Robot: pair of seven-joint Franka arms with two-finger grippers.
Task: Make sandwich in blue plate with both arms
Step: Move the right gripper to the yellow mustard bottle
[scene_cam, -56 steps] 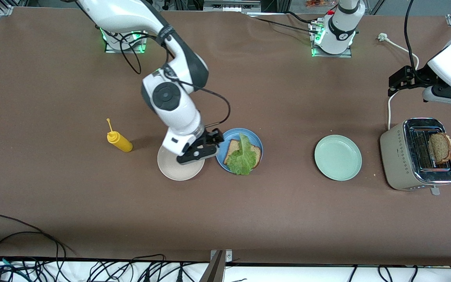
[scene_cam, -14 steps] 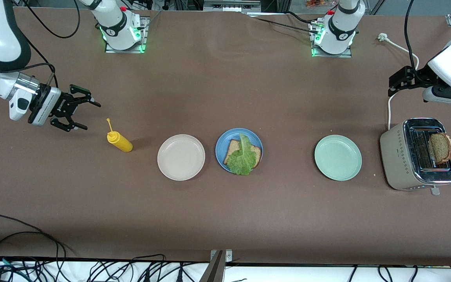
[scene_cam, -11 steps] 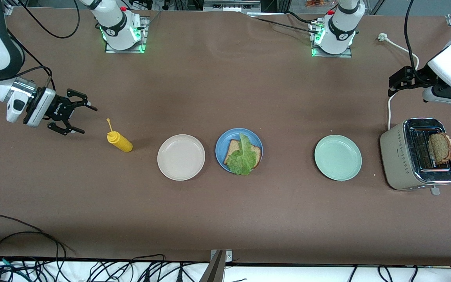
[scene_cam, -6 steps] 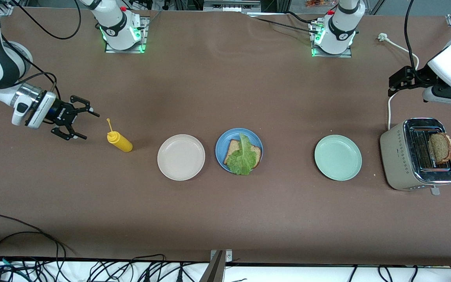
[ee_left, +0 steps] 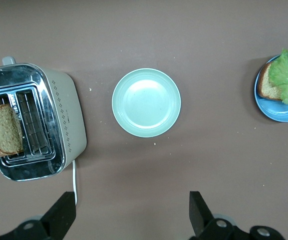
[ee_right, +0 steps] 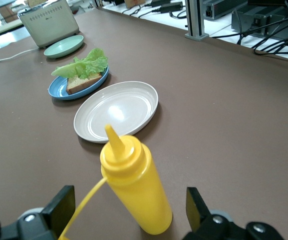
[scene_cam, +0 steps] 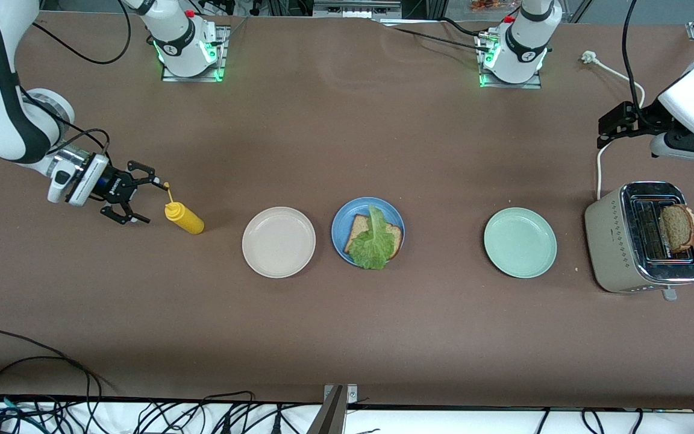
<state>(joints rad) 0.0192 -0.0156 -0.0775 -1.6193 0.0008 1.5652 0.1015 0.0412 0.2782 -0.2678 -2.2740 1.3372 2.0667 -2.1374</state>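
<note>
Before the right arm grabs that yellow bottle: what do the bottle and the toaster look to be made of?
The yellow bottle looks like soft, smooth squeeze plastic with a moulded nozzle and attached strap. The toaster seems to have a polished metal top that mirrors light, over matte cream sides, either painted metal or plastic.

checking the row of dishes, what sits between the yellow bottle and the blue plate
The beige plate lies between the yellow bottle and blue plate, seen in the front view.

A robotics lab: bolted arm bases (scene_cam: 189, 42), loose cables (scene_cam: 34, 386).
</note>
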